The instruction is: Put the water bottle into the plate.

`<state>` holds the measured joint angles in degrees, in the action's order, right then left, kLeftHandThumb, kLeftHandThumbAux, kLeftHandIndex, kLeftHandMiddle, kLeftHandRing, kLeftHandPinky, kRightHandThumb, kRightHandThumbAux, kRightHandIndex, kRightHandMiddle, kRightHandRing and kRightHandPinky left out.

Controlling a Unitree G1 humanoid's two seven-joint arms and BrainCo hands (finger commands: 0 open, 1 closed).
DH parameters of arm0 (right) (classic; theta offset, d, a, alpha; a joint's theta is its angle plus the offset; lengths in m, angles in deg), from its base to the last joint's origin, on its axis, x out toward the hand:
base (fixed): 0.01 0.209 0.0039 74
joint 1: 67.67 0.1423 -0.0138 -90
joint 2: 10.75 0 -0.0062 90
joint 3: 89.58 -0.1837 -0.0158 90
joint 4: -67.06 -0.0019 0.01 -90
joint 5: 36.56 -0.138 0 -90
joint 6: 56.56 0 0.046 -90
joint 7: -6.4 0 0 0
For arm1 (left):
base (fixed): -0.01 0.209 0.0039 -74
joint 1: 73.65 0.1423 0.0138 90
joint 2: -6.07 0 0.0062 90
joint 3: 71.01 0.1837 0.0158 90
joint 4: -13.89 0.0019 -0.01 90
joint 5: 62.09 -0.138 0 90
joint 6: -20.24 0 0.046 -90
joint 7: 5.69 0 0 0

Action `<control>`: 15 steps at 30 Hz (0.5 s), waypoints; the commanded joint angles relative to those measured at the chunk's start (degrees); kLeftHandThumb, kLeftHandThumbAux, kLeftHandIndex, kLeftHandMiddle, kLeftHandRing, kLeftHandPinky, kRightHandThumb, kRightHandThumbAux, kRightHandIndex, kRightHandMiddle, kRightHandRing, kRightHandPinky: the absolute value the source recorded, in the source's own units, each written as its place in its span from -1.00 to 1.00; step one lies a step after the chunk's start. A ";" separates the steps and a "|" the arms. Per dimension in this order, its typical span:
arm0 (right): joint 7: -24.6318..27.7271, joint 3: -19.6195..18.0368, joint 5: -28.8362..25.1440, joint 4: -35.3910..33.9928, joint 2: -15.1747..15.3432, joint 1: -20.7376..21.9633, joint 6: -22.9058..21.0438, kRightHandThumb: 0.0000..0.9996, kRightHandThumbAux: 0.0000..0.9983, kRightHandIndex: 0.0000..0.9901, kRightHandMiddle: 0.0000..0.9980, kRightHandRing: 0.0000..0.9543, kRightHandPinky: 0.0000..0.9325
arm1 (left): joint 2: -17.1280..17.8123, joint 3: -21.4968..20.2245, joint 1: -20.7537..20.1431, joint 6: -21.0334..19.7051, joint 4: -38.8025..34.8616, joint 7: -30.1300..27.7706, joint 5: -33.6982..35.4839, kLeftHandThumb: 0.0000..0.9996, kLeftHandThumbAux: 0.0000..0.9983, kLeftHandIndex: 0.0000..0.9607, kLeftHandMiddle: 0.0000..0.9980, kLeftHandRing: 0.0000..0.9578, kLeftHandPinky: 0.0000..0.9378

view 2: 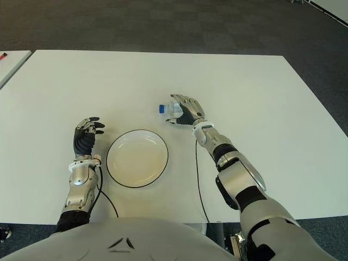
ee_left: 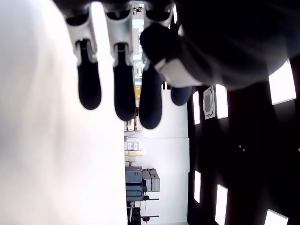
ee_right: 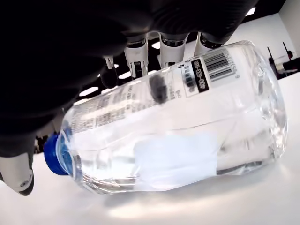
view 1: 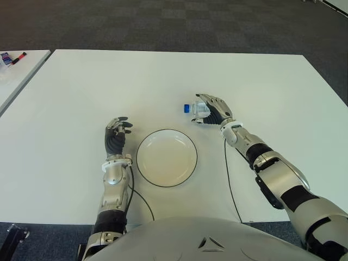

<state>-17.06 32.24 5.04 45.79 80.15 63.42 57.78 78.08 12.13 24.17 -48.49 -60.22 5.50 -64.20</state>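
A: What's on the left?
B: The left hand (view 1: 118,130), fingers loosely curled, holding nothing, just beside the plate (view 1: 166,157) on the white counter (view 1: 81,98).
A: And the water bottle (view 1: 198,109)?
B: Lying on its side past the plate. The right hand (view 1: 213,108) is over it, fingers still open around its middle.
A: Is it tricky?
B: Probably smooth, slippery and squashy. Hold the middle.

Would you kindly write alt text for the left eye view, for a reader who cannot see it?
The robot's right hand is open around a clear water bottle lying on its side on the white table, blue cap pointing to the robot's left. An empty white plate sits nearer the robot, with the idle left hand on its left.
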 commanded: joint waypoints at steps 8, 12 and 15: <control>10.73 0.20 -0.48 -2.07 -0.32 2.54 -6.67 -0.78 -0.01 -1.00 -0.87 -0.78 -0.69 | -0.18 -0.15 -0.53 0.61 1.13 -0.10 0.32 0.89 0.31 -0.20 0.07 -0.02 0.07; 12.70 0.18 -0.57 -2.53 -0.07 3.34 -7.18 -0.76 -0.02 -1.00 -0.92 -0.82 -0.71 | -0.28 -0.21 -0.68 0.78 1.36 0.02 0.36 0.89 0.31 -0.20 0.07 -0.03 0.05; 13.48 0.13 -0.59 -2.64 0.03 3.57 -7.35 -0.76 -0.04 -1.00 -0.94 -0.85 -0.73 | -0.36 -0.24 -0.78 0.87 1.53 0.19 0.22 0.89 0.31 -0.20 0.07 -0.03 0.05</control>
<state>-5.25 32.43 4.79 43.27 80.12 66.70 51.21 78.00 11.99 23.98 -47.73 -59.69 5.50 -64.20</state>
